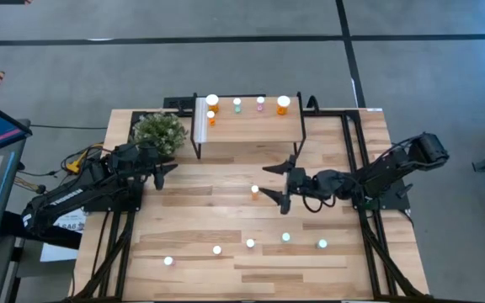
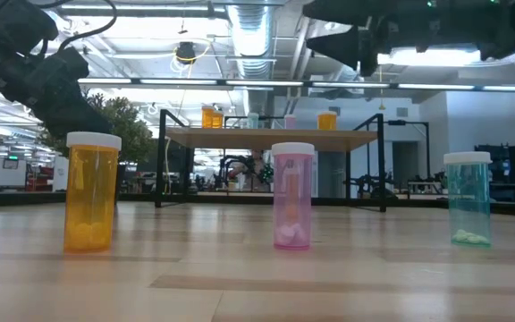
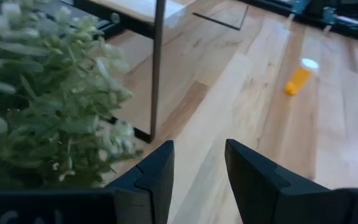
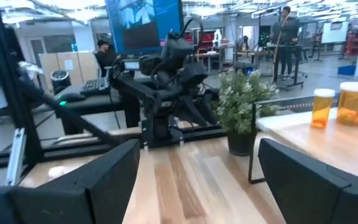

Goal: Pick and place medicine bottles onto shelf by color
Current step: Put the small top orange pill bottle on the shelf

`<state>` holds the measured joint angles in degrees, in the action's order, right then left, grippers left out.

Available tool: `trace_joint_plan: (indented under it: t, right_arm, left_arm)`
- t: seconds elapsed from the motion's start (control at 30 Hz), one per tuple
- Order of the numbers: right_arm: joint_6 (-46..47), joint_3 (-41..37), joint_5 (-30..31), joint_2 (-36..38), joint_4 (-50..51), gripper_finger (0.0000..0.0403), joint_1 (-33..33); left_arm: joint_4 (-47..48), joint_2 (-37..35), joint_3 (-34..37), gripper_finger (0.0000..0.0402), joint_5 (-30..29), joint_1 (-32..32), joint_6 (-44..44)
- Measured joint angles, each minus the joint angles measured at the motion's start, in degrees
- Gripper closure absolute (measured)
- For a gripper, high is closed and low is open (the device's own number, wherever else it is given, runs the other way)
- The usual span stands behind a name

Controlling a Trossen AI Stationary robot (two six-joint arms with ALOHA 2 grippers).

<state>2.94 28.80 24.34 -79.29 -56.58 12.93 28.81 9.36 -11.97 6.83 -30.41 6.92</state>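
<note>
From above, the shelf [image 1: 247,128], a low light-wood platform on thin black legs with a white strip along one short edge, stands at the far edge of the plank-topped counter [image 1: 200,210]; orange, green and pink medicine bottles [image 1: 260,103] with white caps line its far side. One orange bottle [image 1: 255,193] stands mid-counter just beyond the fingers of the right pincer [image 1: 274,182], which are spread wide and empty. Five more bottles stand in a row near the counter's near edge. The left pincer [image 1: 168,170] hangs beside a leafy potted plant [image 1: 159,130] at the far left corner. The low view shows translucent cylinders, smooth-walled, with pills at the bottom: orange [image 2: 91,192], pink [image 2: 292,195], green [image 2: 468,198]. In the left wrist view its fingers [image 3: 156,177] stand partly apart, holding nothing. The right wrist view shows two orange bottles [image 4: 342,107] on the shelf's corner.
</note>
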Motion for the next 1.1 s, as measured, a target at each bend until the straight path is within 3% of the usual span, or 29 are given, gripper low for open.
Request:
trace_joint_plan:
  t: [0.13,0.37,0.47,0.63,0.8,0.9,1.1]
  right_arm:
    - [-0.1,1.0,-0.1,-0.7,0.2,0.0049,-0.7]
    - [0.0,1.7,-0.2,-1.7,0.8,0.0054,-0.4]
    - [-0.2,1.7,-0.3,-1.7,2.0,0.0054,-0.4]
    - [-0.4,1.7,-0.3,-1.7,3.0,0.0051,-0.4]
    - [-0.5,1.7,-0.3,-1.7,3.8,0.0051,-0.4]
    - [-0.4,1.7,-0.3,-1.7,4.6,0.0053,-0.4]
    - [-0.7,1.7,-0.3,-1.7,5.0,0.0054,-0.3]
  left_arm:
    - [-0.1,0.0,0.0,0.0272,-1.9,0.0,-0.2]
    - [-4.6,0.0,0.0,0.0272,-13.6,-0.2,2.0]
    - [-5.7,0.1,0.0,0.0272,-13.6,-0.2,11.6]
    - [-9.5,0.1,0.0,0.0272,-15.2,-0.1,39.8]
    - [-9.9,0.1,0.0,0.0272,-18.9,-0.1,51.1]
    - [-16.0,0.0,-0.6,0.0272,-14.8,0.3,44.2]
    - [-38.8,0.0,-1.8,0.0272,1.8,5.1,23.7]
